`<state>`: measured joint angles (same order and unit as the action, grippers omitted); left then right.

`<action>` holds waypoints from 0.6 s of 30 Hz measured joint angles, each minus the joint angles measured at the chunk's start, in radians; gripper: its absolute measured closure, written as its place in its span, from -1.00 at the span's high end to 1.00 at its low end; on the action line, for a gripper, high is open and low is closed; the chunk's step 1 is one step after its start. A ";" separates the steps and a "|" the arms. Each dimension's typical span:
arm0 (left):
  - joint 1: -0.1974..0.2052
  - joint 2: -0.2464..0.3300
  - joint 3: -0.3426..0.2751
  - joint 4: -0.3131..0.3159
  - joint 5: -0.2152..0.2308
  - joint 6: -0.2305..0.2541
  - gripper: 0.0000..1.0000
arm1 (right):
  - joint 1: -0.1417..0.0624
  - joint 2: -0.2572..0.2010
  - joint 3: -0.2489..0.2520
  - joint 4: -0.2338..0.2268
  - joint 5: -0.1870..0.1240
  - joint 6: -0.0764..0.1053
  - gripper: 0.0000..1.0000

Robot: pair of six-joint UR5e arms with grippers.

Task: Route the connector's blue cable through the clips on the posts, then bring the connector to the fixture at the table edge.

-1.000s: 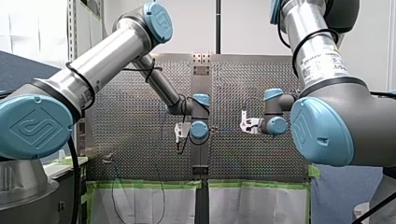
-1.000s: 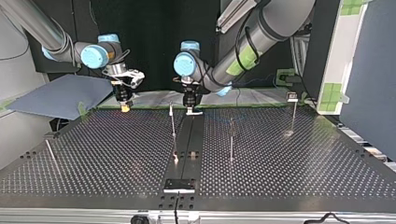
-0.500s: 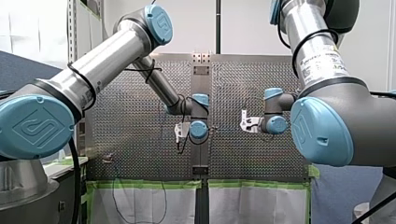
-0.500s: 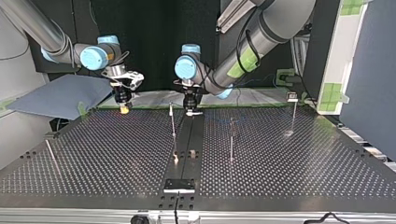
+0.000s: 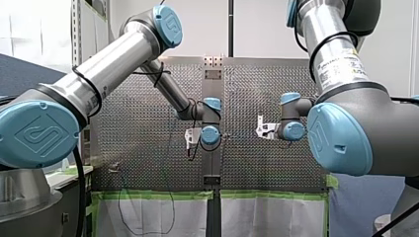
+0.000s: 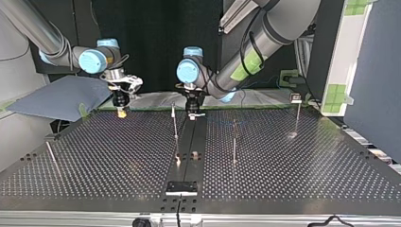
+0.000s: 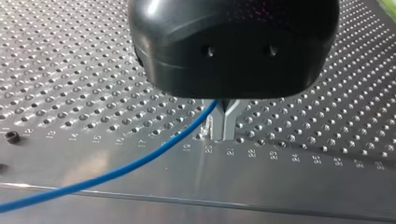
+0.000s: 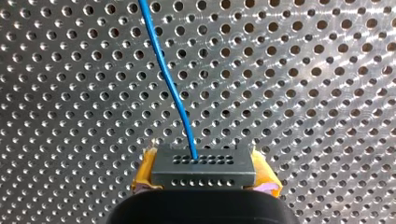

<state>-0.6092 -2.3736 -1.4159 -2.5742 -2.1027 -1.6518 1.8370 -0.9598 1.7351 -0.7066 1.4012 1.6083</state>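
Though apart, L tool (image 7: pixel 218 133) on cable (image 7: pixel 154 153), R tool (image 8: pixel 205 182) on connector (image 8: pixel 203 163).

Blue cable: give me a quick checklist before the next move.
1. My right gripper's yellow pads clamp the dark grey perforated connector: ok.
2. My left gripper's metal fingers shut on the blue cable: ok.
3. Cable seated in a clip on any thin metal post: cannot tell.
4. Connector delivered to the black plate fixture: not ok.
5. Cable leaves the connector unkinked: ok.
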 joint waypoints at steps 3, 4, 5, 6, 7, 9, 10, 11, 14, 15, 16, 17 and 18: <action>0.001 -0.001 0.002 -0.003 -0.001 0.001 -1.00 | -0.002 0.001 -0.005 0.001 0.001 0.000 -1.00; 0.001 -0.001 0.003 -0.004 -0.002 0.002 -1.00 | -0.002 0.001 -0.007 0.001 0.001 0.000 -1.00; 0.001 -0.001 0.003 -0.004 -0.003 0.002 -1.00 | -0.002 0.001 -0.008 0.001 0.001 0.000 -1.00; 0.002 -0.001 0.004 -0.004 -0.003 0.003 -1.00 | -0.002 0.002 -0.009 0.000 0.001 -0.001 -1.00; 0.002 -0.001 0.004 -0.004 -0.004 0.003 -1.00 | -0.002 0.002 -0.010 0.000 0.002 -0.001 -1.00; 0.002 -0.001 0.005 -0.004 -0.005 0.005 -1.00 | -0.002 0.003 -0.012 0.000 0.001 -0.002 -1.00; 0.003 -0.001 0.005 -0.005 -0.005 0.006 -1.00 | -0.002 0.003 -0.014 0.000 0.001 -0.003 -1.00; 0.003 -0.001 0.005 -0.005 -0.006 0.006 -1.00 | -0.002 0.003 -0.014 0.000 0.001 -0.003 -1.00; 0.004 -0.001 0.006 -0.006 -0.006 0.007 -1.00 | -0.002 0.004 -0.016 0.001 0.001 -0.004 -1.00; 0.004 -0.001 0.006 -0.007 -0.005 0.007 -1.00 | -0.002 0.004 -0.016 0.001 0.001 -0.004 -1.00; 0.004 -0.001 0.006 -0.009 -0.004 0.008 -0.87 | -0.001 0.004 -0.016 0.001 0.001 -0.005 -1.00; 0.004 -0.001 0.006 -0.011 -0.002 0.008 -0.77 | -0.001 0.005 -0.016 0.001 0.001 -0.005 -1.00; 0.004 -0.001 0.006 -0.014 0.001 0.009 -0.77 | 0.000 0.005 -0.016 0.001 0.001 -0.005 -1.00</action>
<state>-0.6054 -2.3741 -1.4096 -2.5878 -2.1017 -1.6433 1.8371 -0.9547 1.7193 -0.7058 1.4023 1.6035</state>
